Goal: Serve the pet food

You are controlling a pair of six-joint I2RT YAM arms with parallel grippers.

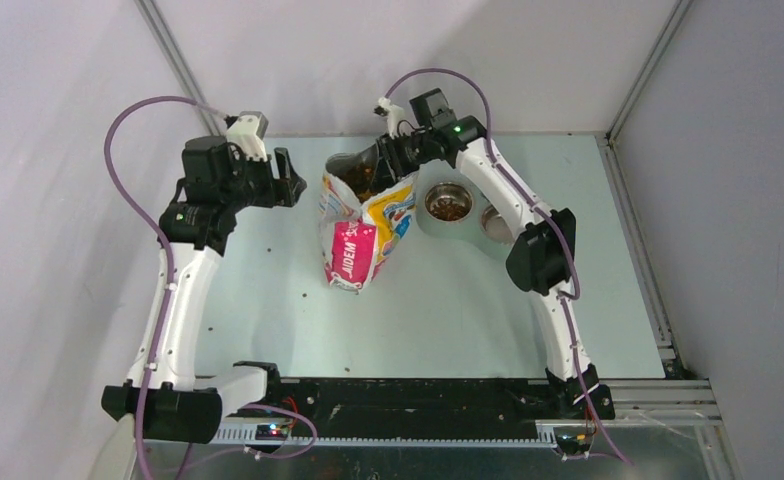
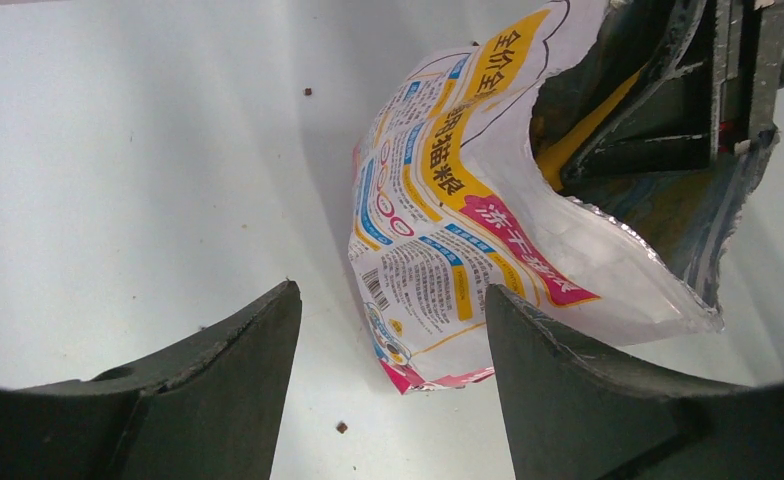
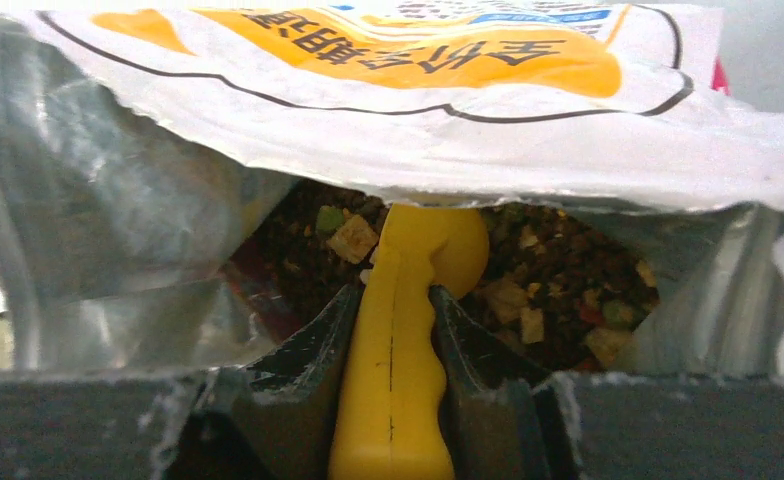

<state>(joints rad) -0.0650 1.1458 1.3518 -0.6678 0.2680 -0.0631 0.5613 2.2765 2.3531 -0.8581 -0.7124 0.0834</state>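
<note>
**Jaws on the scoop, scoop in the kibble**

Dark right jaws fill the bottom of the right wrist view, pinching the handle of the yellow scoop (image 3: 393, 350). Its head is pushed into the pet food (image 3: 553, 290), brown pellets with tan and green bits, deep inside the torn-open bag (image 3: 418, 110).

From the left wrist, the left jaws stand spread wide with nothing between them. They hang just beside the bag's printed side, above the pale worktop (image 2: 118, 150). A few stray pellets (image 2: 341, 427) lie loose on it.

From above, the bag stands toward the back of the worktop. A steel bowl (image 1: 449, 204) just to its right already holds some kibble. Its twin (image 1: 495, 224) is partly hidden by the right arm, so I cannot tell what it holds.

To my eye the scoop is being loaded. The next move calls for lifting it out level, clear of the foil lip, then carrying it right and tipping it over a bowl. Nothing steadies the bag, so it could topple.

Plain grey walls (image 1: 58, 300), metal frame posts (image 1: 168, 50) and purple cables (image 1: 128, 150) close the scene in.
</note>
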